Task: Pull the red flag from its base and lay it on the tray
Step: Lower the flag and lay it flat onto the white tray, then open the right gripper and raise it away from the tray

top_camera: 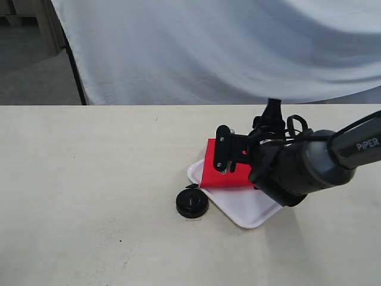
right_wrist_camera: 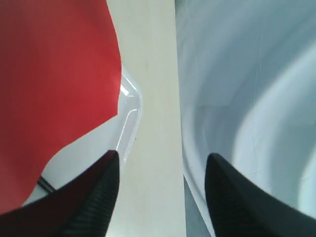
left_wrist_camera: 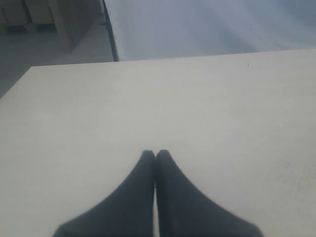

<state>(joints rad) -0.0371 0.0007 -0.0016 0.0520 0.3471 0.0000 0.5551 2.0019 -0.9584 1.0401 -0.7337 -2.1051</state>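
Watching from the exterior camera, I see the tray [top_camera: 250, 215] lying a little toward 4 o'clock of the table's [top_camera: 89, 179] middle, turned so that one corner points at 6 o'clock. The red flag [top_camera: 221, 174] is off its stand: its cloth covers the tray's 11 o'clock part, and its upper edge looks raised off the tray floor, though I cannot tell whether it lies fully flat. The base [top_camera: 192, 204] sits on the table at the tray's 8 o'clock side, just beside the rim; I cannot make out whether they touch.

My right arm comes in from 3 o'clock, and the right gripper [top_camera: 229, 153] hangs over the flag cloth. On its wrist camera the two dark fingers [right_wrist_camera: 96, 197] stand wide apart with nothing between them but bare table and the white sheet [top_camera: 208, 47] that hangs along the 12 o'clock edge. The red cloth fills the space beside one finger, with the tray's glossy rounded rim showing at the cloth's edge and a thin black sliver, probably the pole, under it.

The left gripper [left_wrist_camera: 155, 153] shows only on its own wrist camera: its fingers are pressed together, holding nothing, above bare tabletop.
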